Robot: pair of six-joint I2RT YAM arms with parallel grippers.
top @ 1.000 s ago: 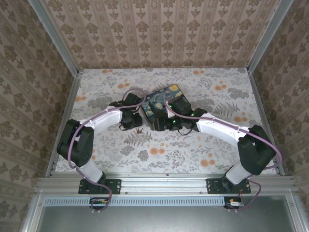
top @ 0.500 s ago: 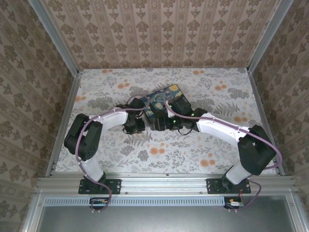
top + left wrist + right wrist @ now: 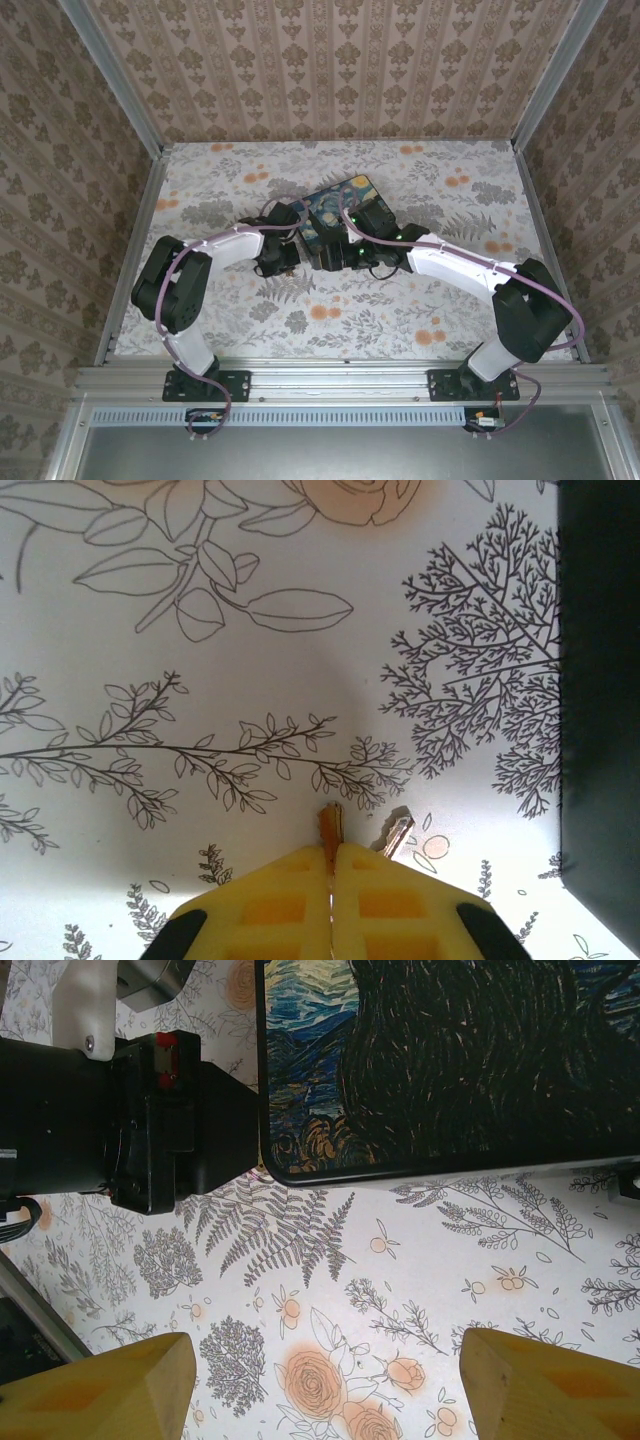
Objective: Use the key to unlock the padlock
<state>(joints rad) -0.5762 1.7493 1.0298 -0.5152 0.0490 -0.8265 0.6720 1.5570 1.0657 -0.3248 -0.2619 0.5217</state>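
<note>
Left arm point(image 3: 225, 243): lying nearer box point(image 3: 330, 208) than a second ago.
Box: lid sitting shut.
Left gripper point(image 3: 331, 848): pinching key point(image 3: 330, 823).
Right gripper point(image 3: 325, 1352): gaping wide.

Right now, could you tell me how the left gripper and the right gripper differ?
The left gripper has its fingers pressed together, while the right gripper stands wide open. The left gripper pinches the key, a thin sliver poking out; the right gripper holds nothing. Both have yellow fingers and are close to the painted box.
</note>
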